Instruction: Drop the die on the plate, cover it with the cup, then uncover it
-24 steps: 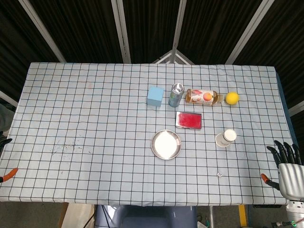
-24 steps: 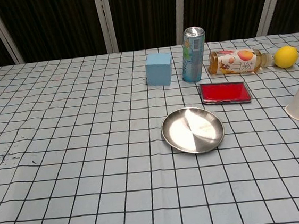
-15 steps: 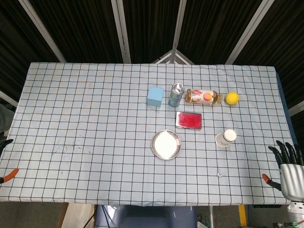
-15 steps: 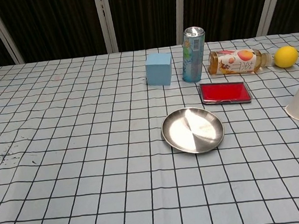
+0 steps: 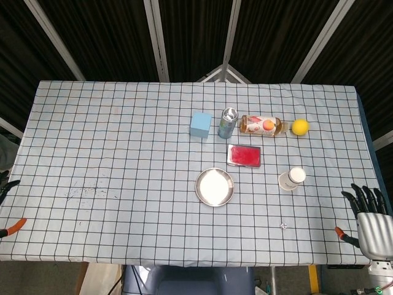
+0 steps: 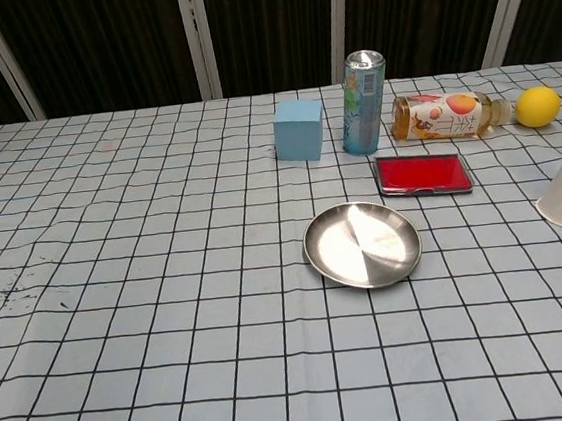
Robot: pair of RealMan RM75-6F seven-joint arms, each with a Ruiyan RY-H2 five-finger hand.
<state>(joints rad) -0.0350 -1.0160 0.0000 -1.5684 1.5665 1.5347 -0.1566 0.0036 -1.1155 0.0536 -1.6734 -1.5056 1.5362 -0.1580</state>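
The right hand sits at the lower right of the head view, fingers spread, holding nothing. The tiny die lies on the counter to its left, well apart. The plate sits mid-frame, and the cup lies tipped to its right. Only fingertips of the left hand show at the left edge; their pose cannot be told.

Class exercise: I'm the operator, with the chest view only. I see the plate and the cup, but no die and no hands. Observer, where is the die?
Observer: A tiny white object, probably the die, lies on the cloth near the front edge, right of the plate.
Operator: The right hand?
Observer: The right hand is off the front right corner, fingers spread, holding nothing.
Operator: The left?
Observer: The left hand only just shows at the left edge; I cannot tell its state.
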